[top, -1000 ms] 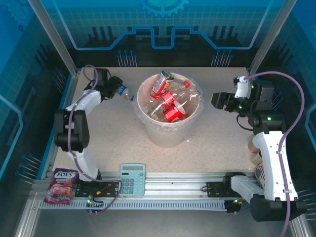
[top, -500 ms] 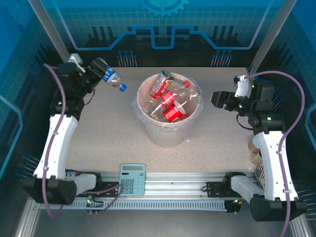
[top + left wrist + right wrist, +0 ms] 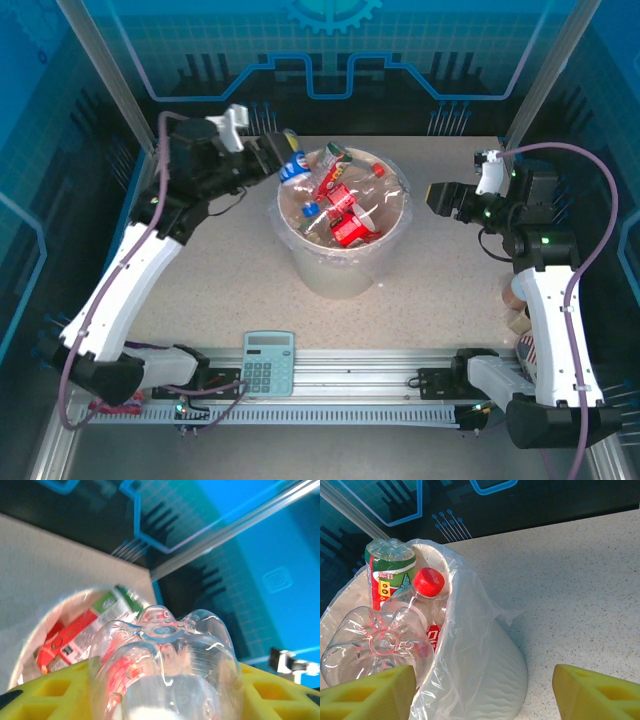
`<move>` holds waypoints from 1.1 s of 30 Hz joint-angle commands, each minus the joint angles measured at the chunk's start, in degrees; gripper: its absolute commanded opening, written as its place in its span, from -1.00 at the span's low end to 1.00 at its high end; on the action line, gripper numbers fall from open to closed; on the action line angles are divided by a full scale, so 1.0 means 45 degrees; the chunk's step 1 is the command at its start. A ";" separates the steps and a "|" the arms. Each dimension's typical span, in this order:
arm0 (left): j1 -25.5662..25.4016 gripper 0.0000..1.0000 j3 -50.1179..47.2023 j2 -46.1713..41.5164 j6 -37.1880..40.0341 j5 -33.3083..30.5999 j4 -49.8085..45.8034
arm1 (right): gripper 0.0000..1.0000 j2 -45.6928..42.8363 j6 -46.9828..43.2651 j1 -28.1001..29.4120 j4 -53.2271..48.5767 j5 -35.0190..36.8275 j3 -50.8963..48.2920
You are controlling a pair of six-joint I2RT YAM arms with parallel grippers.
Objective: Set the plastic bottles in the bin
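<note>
The left gripper (image 3: pixel 278 158) hangs over the far left rim of the bin (image 3: pixel 336 276), its jaws clamped on a clear plastic bottle with a blue and white label (image 3: pixel 293 161). In the left wrist view the bottle's lobed base (image 3: pixel 165 635) sits between the yellow pads (image 3: pixel 55 690), above the open mouth of the bin. The bin stands at the middle of the bench (image 3: pixel 220 270), lined with a clear bag (image 3: pixel 480 610) that spills over its rim. Several bottles lie heaped inside it: red-labelled ones (image 3: pixel 350 226) near the centre and a green-labelled one (image 3: pixel 331 157) leaning at the far side. From the right wrist, that green-labelled bottle (image 3: pixel 387 575), a red-capped bottle (image 3: pixel 430 582) and the base of a clear bottle (image 3: pixel 375 640) crowd against the bin's wall. The right gripper (image 3: pixel 435 201) hangs just right of the bin, pointing towards it, jaws wide apart with nothing between them. A pale blue calculator (image 3: pixel 269 363) lies at the near edge of the bench.
</note>
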 commanded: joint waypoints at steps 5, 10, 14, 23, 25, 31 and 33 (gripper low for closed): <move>-0.1032 -0.20 -0.0410 0.0820 0.0527 -0.0776 -0.0217 | 0.45 -0.0258 0.0156 0.0063 0.0028 -0.0260 0.0465; -0.1335 -0.04 -0.0635 0.0905 0.0968 -0.1110 -0.0498 | 0.45 -0.0193 0.0034 0.0093 -0.0051 -0.0210 0.0578; -0.1392 0.20 -0.0789 0.0643 0.1412 -0.1569 -0.0812 | 0.46 -0.0062 0.0092 0.0127 0.0050 -0.0269 0.0599; -0.1403 0.61 -0.0673 0.0013 0.3178 -0.2555 -0.1158 | 0.44 0.0387 0.0212 0.0646 0.0167 -0.0239 0.0848; -0.1401 0.61 -0.0549 -0.0036 0.3579 -0.2940 -0.1411 | 0.42 0.0445 0.0214 0.0888 0.0097 -0.0196 0.0892; -0.1398 0.42 -0.0809 0.0020 0.4558 -0.3726 -0.1853 | 0.33 0.0743 0.0202 0.1675 -0.0116 -0.0133 0.0722; -0.1406 0.36 -0.0874 0.0206 0.4603 -0.3696 -0.1966 | 0.31 0.0870 0.0195 0.1907 -0.0129 -0.0049 0.0668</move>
